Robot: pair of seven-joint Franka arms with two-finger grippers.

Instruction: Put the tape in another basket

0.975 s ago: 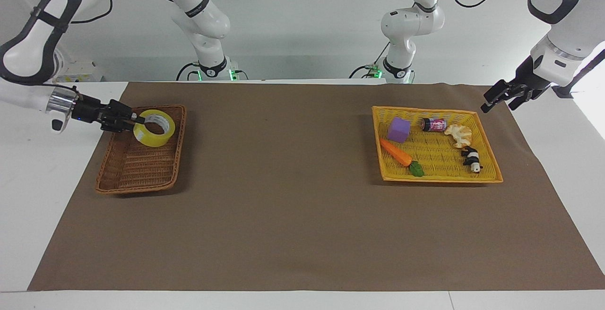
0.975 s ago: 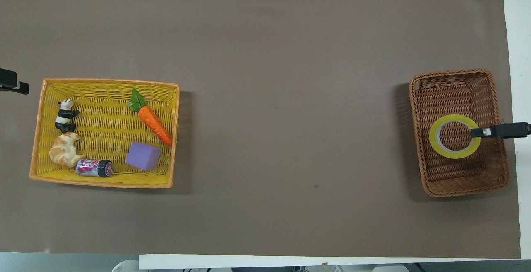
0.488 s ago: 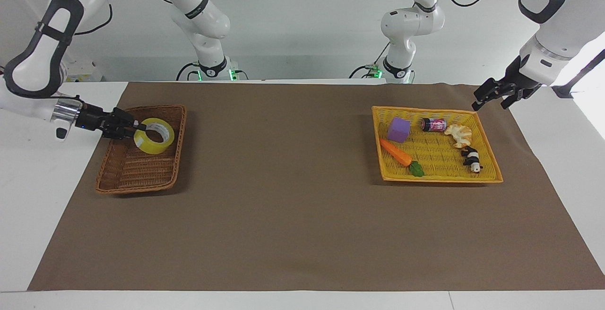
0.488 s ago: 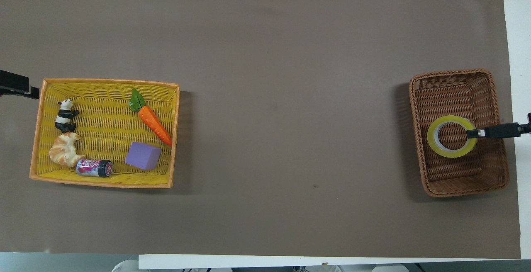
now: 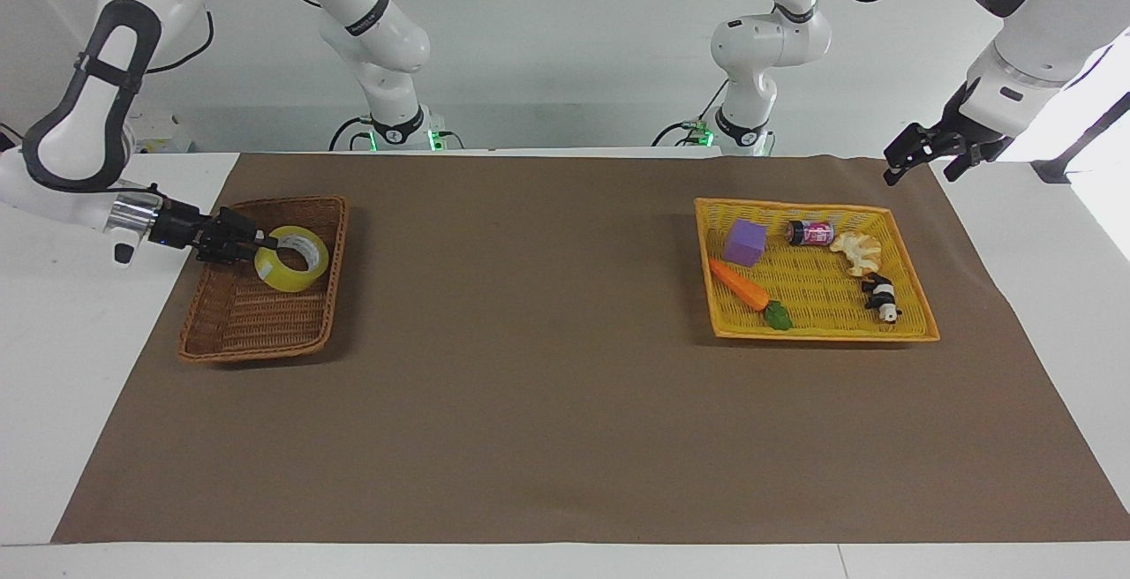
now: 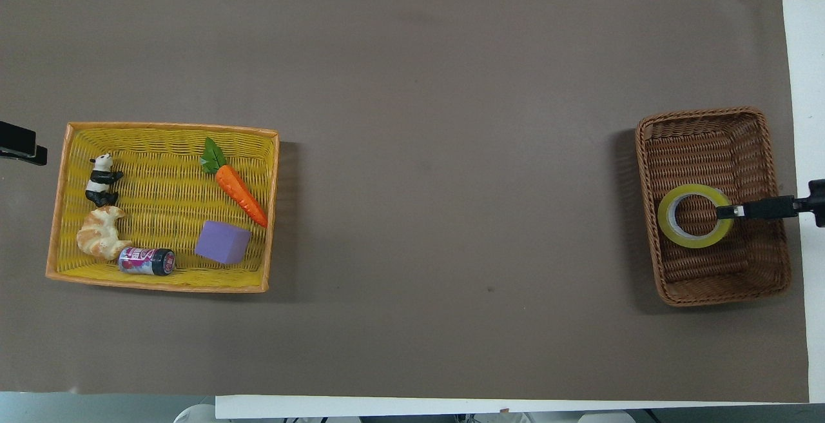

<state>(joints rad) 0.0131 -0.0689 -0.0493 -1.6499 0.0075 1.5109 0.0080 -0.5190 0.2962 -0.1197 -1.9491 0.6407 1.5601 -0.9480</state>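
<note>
Brown basket [image 5: 261, 283] at right arm's end of table, toward edge nearest robots. Tape [image 5: 292, 258] [image 6: 695, 216] inside it, mid-basket, right gripper [image 5: 256, 247] at its rim. Tray basket [image 5: 909, 283] at left arm's end, holding cube [image 5: 744, 241], carrot [image 5: 740, 284], can [image 5: 811, 232], croissant [image 5: 857, 251], panda [image 5: 880, 297]. Left gripper [image 5: 918, 152] over table beside tray.

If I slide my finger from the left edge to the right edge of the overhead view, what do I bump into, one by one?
left gripper → yellow basket with panda, can, cube → brown basket → tape → right gripper
</note>
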